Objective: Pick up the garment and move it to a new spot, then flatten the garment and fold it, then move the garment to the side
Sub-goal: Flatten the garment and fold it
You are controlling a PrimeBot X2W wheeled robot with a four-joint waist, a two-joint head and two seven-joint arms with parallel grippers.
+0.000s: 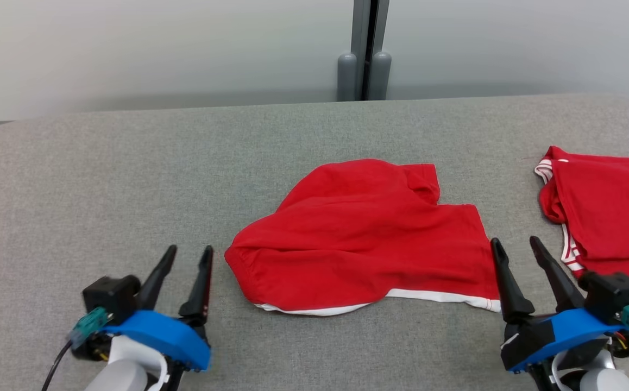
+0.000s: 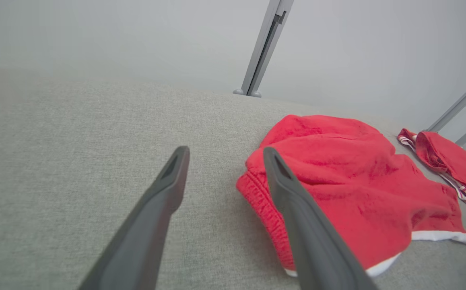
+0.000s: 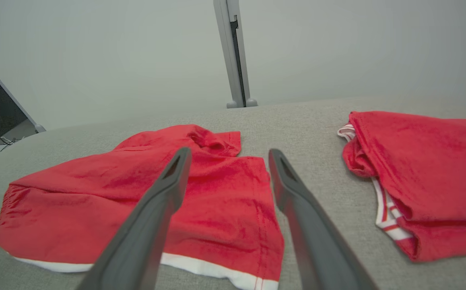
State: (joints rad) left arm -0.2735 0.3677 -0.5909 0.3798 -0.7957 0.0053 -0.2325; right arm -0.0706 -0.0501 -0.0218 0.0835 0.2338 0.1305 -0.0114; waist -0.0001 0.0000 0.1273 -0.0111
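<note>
Since both sets of jaws stand wide with nothing between them, I read this as a pause between grips, not a carry. The left jaws sit low over the bare grey surface point(image 1: 102, 179), just beside the gathered waistband end of the red shorts point(image 1: 363, 233) but clear of the cloth. The right jaws are at the opposite end, by the near right corner where the white hem runs out. From the head view one fingertip overlaps that corner, and I cannot tell whether it touches or hangs above it.

That flanking stance makes sense to me: one arm at each end of the garment lets me pinch waistband and leg hem and draw them apart to flatten it.

The shorts lie mid-surface, between my two arms, and they are not flat. The waistband side is puffed and bunched, long creases run across the front, and at the far edge a flap of fabric is turned over on itself into a lump. A white trim shows along the near edge. I judge the flattening yet to be done, the fold after it.

Well apart to the right lies a second red garment point(image 1: 608, 212) with white stripes, doubled over. Behind the surface stands a grey post point(image 1: 366, 54) against a pale wall.
</note>
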